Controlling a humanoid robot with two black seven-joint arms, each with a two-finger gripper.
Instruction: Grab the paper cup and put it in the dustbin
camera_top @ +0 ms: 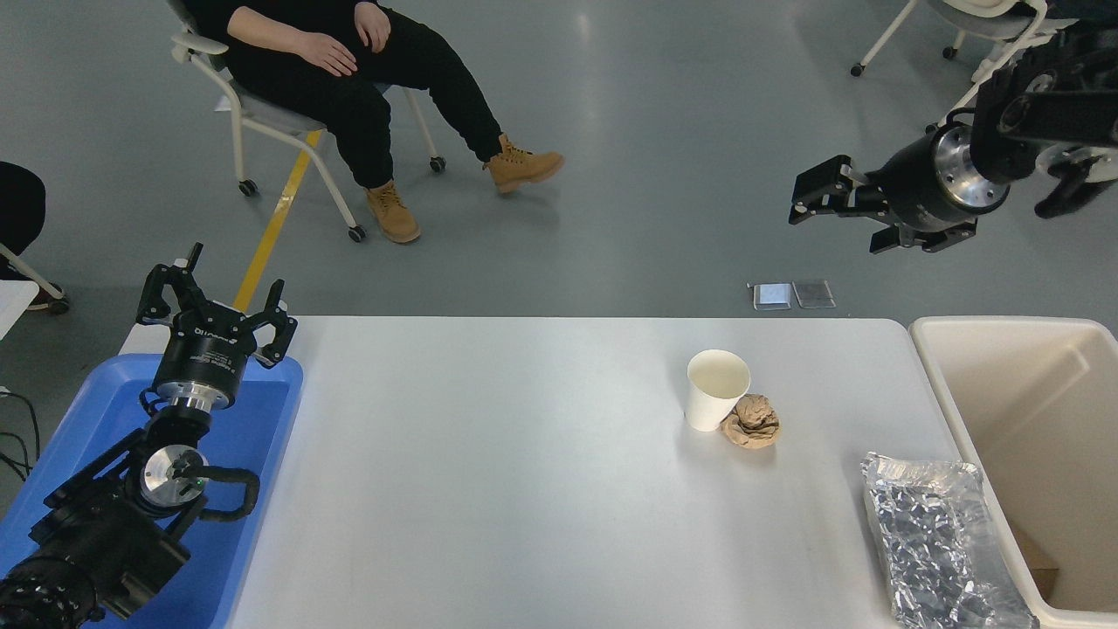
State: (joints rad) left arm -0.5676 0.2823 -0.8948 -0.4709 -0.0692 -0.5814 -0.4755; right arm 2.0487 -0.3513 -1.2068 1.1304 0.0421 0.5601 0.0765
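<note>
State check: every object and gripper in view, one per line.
paper cup: upright on table, empty, touching brown paper wad
dustbin: open
foil tray: crinkled, beside dustbin
right gripper: open, raised, empty
left gripper: open, over blue tray

White table point(489, 489): paper cup point(716, 390), wad point(753, 422)

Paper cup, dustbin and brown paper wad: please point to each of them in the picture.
paper cup point(712, 409), head view, on its white side wall.
dustbin point(948, 397), head view, on its left rim.
brown paper wad point(753, 421), head view, on its crumpled top.
</note>
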